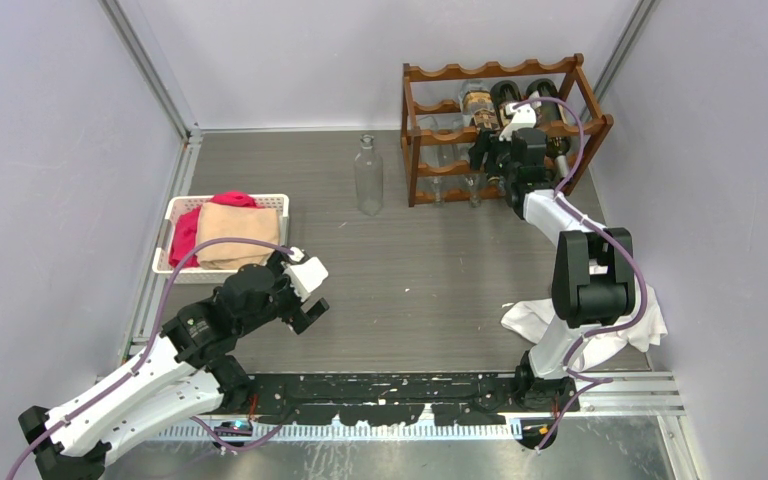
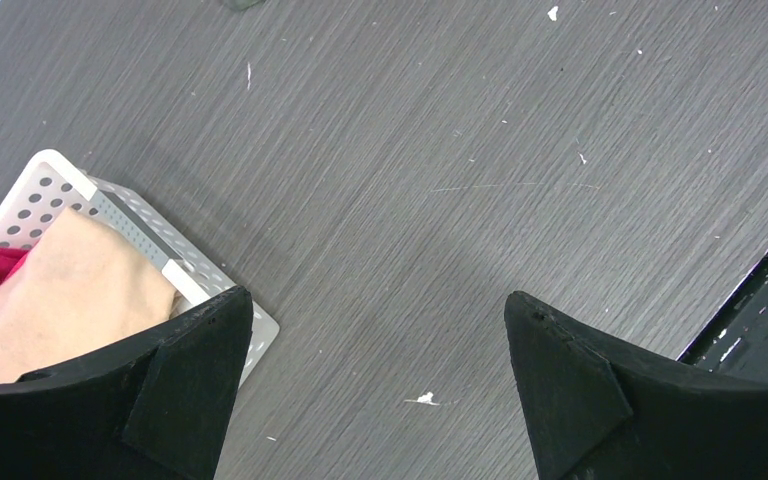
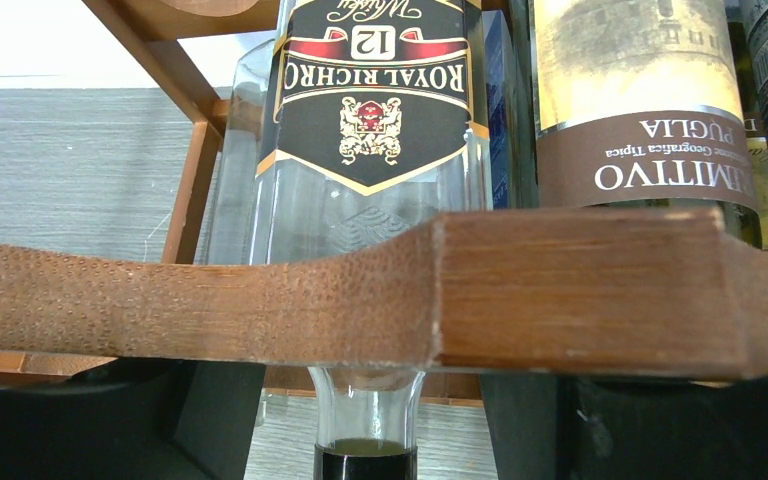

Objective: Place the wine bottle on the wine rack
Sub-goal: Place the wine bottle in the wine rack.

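The wine bottle [image 3: 370,130], labelled ROYAL RICHRO 12, lies in the wine rack [image 1: 430,75], neck outward. The right gripper [image 3: 368,410] straddles that neck, jaws apart, with a gap on each side. The left gripper [image 2: 380,340] hangs spread wide above the table [image 2: 460,150], near the white basket [image 2: 50,180].

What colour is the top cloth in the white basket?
The top cloth is light tan, over a red cloth; clearest in the top external view.
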Controlling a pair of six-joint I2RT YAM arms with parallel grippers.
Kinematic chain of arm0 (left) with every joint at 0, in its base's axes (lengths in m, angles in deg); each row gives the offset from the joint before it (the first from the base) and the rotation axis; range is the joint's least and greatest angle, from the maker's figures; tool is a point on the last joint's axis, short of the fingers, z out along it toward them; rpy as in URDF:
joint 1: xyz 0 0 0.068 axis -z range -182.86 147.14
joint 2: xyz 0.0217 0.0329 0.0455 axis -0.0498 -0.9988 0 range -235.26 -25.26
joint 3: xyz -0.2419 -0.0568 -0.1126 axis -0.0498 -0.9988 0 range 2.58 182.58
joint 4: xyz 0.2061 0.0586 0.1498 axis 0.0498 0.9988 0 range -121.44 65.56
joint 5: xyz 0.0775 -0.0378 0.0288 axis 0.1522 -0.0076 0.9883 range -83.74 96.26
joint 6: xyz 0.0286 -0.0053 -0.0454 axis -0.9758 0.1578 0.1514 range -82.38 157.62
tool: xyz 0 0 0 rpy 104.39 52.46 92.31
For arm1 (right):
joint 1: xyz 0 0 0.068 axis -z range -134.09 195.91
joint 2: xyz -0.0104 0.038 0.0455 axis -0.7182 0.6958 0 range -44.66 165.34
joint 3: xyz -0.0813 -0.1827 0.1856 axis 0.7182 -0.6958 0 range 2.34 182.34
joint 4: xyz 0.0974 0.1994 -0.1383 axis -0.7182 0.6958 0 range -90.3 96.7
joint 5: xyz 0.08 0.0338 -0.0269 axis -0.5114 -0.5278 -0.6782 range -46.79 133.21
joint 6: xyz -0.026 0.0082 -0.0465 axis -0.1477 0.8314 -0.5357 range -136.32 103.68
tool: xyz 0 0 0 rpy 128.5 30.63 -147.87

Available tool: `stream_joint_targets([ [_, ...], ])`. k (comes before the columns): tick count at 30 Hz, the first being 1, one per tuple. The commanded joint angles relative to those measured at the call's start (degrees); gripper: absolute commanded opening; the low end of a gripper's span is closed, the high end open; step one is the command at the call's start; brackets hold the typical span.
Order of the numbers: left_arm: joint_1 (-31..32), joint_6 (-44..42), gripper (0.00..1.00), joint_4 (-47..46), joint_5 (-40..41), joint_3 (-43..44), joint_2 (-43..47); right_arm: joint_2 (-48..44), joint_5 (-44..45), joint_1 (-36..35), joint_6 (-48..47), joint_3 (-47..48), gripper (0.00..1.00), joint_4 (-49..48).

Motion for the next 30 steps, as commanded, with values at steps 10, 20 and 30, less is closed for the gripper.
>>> stream_joint_targets([
  [10, -0.5, -0.8, 0.95, -2.9, -1.2, 0.3, 0.3, -0.8, -2.5, -0.7, 2.1, 4.5, 0.35, -2.7],
  [20, -0.7, -0.8, 0.95, -2.8, -1.4, 0.3, 0.3, -0.5, -2.0, -0.9, 1.7, 5.1, 0.49, -1.3],
  [30, -0.8, -0.8, 0.95, -2.8, -1.6, 0.3, 0.3, -0.3, -1.8, -0.9, 1.4, 5.9, 0.6, 0.5],
])
